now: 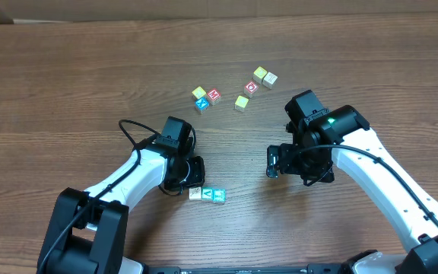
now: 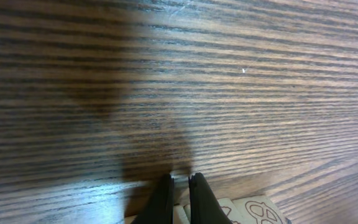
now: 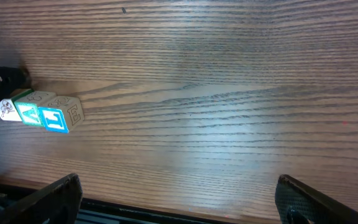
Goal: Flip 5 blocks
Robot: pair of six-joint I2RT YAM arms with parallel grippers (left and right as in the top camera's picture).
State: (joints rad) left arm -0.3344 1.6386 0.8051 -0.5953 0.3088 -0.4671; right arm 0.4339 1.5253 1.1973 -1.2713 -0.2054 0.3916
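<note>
A row of three blocks (image 1: 207,195) lies near the table's front; in the right wrist view they show a white, a green and a blue letter face (image 3: 41,112). Several more blocks (image 1: 234,91) are scattered at the back, with yellow, red and blue faces. My left gripper (image 1: 195,183) is shut just behind the row, tips at the table, with nothing between them. In the left wrist view its gripper (image 2: 180,185) shows thin dark fingers (image 2: 161,200) over pale block faces (image 2: 263,211). My right gripper (image 1: 274,161) stands wide open and empty, to the right of the row; the right wrist view shows its gripper (image 3: 179,198) well above bare wood.
The brown wooden table (image 1: 67,84) stretches wide to the left and back. My two arms come in from the front corners. The table's front edge (image 3: 166,208) shows as a dark strip below my right gripper.
</note>
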